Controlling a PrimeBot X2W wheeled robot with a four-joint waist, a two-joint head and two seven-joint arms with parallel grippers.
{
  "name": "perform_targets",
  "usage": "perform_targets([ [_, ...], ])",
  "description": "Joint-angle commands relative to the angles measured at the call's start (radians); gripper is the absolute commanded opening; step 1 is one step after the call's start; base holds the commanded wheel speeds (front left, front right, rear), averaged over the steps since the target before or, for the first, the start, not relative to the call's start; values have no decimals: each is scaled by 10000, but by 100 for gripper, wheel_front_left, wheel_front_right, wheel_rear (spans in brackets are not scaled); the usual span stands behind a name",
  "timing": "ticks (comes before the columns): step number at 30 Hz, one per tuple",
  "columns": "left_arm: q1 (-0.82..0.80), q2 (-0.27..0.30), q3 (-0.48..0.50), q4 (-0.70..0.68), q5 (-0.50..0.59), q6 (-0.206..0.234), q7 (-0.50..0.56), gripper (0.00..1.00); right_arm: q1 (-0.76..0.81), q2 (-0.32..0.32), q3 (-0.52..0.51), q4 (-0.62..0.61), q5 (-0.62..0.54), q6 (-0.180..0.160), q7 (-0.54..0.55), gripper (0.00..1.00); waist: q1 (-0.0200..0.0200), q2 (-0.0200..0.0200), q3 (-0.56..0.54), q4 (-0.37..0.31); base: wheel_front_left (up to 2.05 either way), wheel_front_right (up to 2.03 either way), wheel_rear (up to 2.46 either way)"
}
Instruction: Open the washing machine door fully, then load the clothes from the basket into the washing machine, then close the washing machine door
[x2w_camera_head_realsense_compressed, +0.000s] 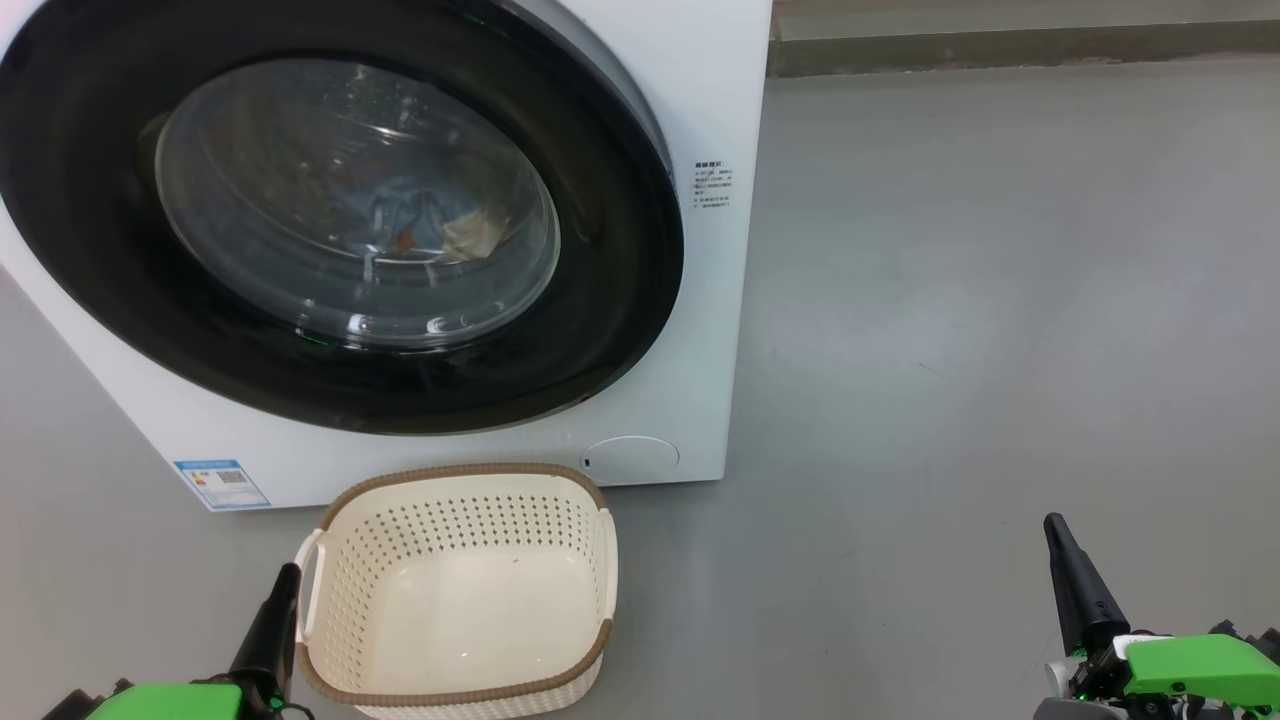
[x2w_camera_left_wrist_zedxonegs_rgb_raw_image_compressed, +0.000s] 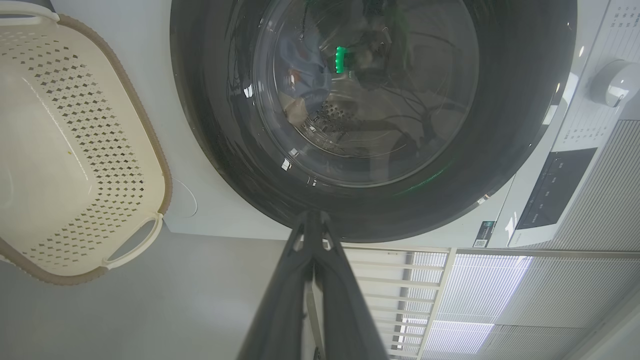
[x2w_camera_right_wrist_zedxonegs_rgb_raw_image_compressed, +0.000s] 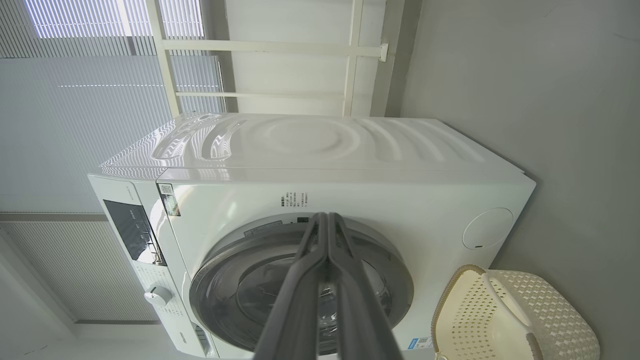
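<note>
We hold in stock:

- Washing machine (x2w_camera_head_realsense_compressed: 715, 330), white, standing ahead of the left gripper (x2w_camera_head_realsense_compressed: 289, 570) and the right gripper (x2w_camera_head_realsense_compressed: 1053, 522).
- Door (x2w_camera_head_realsense_compressed: 620, 330), black-rimmed, shut flat against the machine's front, beyond the left gripper's tips.
- Basket (x2w_camera_head_realsense_compressed: 455, 472), cream, just right of the left gripper and well left of the right gripper.
- Clothes (x2w_camera_head_realsense_compressed: 415, 222), blue, behind the door's glass.
- Both grippers: fingers pressed together, holding nothing.

The light was soft and even, coming from the bright window blinds (x2w_camera_right_wrist_zedxonegs_rgb_raw_image_compressed: 75, 30). The washing machine door (x2w_camera_head_realsense_compressed: 350, 200) carried small glints and reflections. Both wrist views bent lines at the edges.
</note>
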Motion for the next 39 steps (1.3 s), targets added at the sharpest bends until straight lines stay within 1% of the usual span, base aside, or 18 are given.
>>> perform_targets([
  [1, -419, 127, 351, -296, -85, -27, 65, 0, -406, -35, 222, -305, 108, 17, 79, 0, 0, 0, 0, 1, 0, 0, 0],
  [39, -419, 124, 355, -296, -82, -27, 68, 0, -406, -35, 224, -305, 110, 17, 77, 0, 0, 0, 0, 1, 0, 0, 0],
])
